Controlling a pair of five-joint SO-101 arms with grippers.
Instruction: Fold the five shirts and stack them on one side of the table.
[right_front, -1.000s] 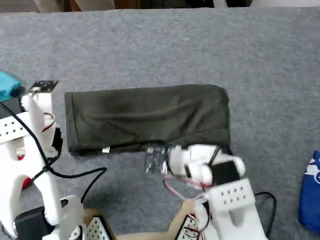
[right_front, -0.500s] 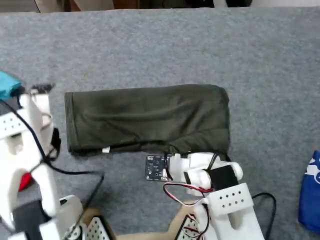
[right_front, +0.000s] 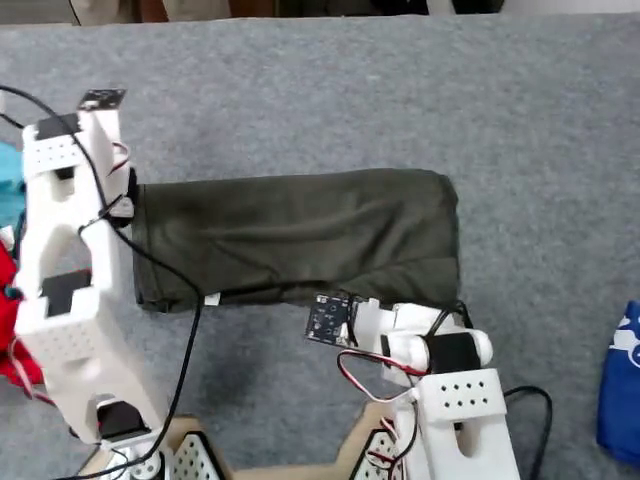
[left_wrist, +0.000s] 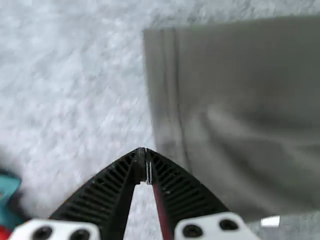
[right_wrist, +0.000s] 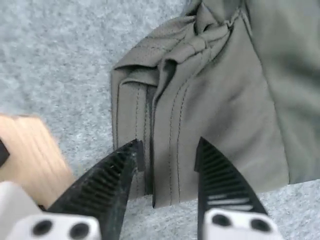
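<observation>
Folding of the olive shirt (right_front: 300, 235) looks part done: it lies as a long band across the middle of the grey counter (right_front: 400, 90), so I judge the crosswise fold comes next. At the left edge of the high view sit teal cloth (right_front: 8, 190) and red cloth (right_front: 8, 300), perhaps other shirts. Beside them the left arm (right_front: 70, 290) reaches to the band's left end; its jaws are pressed together on nothing, over bare counter just beside the hem. They would need to part and take that end. At lower centre the right arm (right_front: 440, 360) hangs over the bunched lower right corner, jaws moderately apart astride the stitched edge, gripping nothing. A blue cloth (right_front: 622, 385) lies at the right edge.
</observation>
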